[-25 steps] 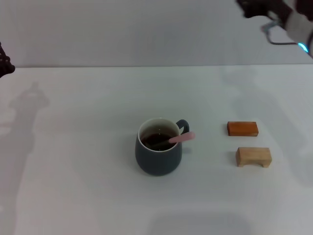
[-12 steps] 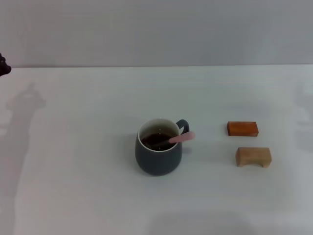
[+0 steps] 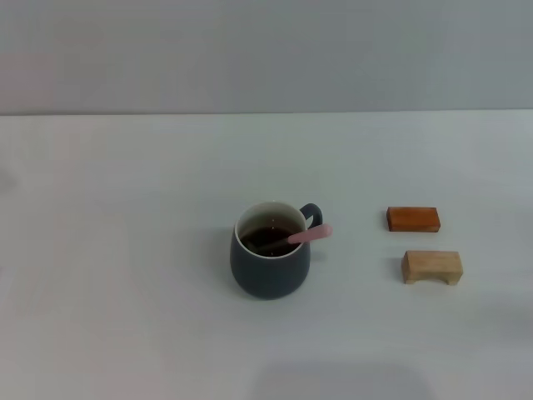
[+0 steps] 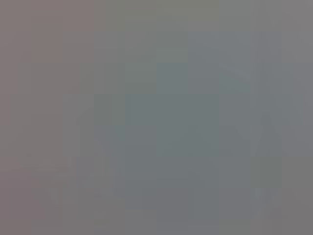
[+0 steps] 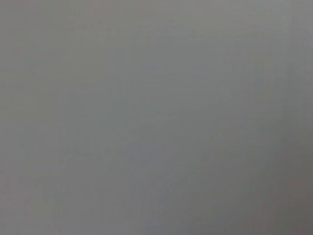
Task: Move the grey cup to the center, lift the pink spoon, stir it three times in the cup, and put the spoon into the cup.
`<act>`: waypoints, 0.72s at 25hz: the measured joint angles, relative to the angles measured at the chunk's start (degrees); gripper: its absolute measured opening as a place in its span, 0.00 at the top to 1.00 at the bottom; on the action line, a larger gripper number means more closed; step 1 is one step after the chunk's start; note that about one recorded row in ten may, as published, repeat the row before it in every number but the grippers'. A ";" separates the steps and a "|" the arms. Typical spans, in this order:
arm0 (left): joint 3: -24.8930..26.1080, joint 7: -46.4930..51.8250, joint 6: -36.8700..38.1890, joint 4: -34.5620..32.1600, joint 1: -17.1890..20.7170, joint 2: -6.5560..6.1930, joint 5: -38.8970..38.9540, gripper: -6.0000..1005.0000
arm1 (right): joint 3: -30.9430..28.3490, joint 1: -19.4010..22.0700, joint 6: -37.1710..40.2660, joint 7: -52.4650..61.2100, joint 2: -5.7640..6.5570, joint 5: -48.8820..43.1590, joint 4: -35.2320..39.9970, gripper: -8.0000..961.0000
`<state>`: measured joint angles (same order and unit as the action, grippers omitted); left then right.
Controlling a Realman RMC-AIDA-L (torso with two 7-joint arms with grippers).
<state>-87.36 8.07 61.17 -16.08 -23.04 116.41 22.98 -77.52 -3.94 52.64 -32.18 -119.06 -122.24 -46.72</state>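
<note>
The grey cup (image 3: 270, 260) stands near the middle of the white table, its handle toward the back right, with dark liquid inside. The pink spoon (image 3: 310, 235) rests in the cup, its bowl down in the liquid and its pink handle leaning out over the rim on the right. Neither gripper shows in the head view. Both wrist views show only a plain grey surface, with no fingers or objects.
An orange-brown block (image 3: 412, 219) lies to the right of the cup, and a light wooden block (image 3: 431, 267) lies just in front of it. The white table (image 3: 125, 250) ends at a grey wall at the back.
The right arm has left the top right corner and the left arm has left the left edge of the head view. The cup and spoon have not moved.
</note>
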 joint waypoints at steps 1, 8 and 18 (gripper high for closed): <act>1.42 -0.16 0.03 0.51 0.37 -1.06 -0.01 1.00 | -0.08 0.02 0.97 0.01 -0.01 0.41 1.01 0.60; 3.81 -1.47 -0.38 2.89 -0.06 -2.45 -0.06 1.00 | -0.12 -1.13 3.08 0.64 -0.09 3.77 5.19 0.60; 3.86 -1.63 -0.10 2.96 0.26 -2.33 -0.14 1.00 | 0.34 -2.47 4.48 2.84 0.02 3.86 7.89 0.60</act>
<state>-83.50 6.45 61.07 -13.13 -22.77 114.08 22.84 -77.18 -6.41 57.12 -29.34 -119.04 -118.38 -38.83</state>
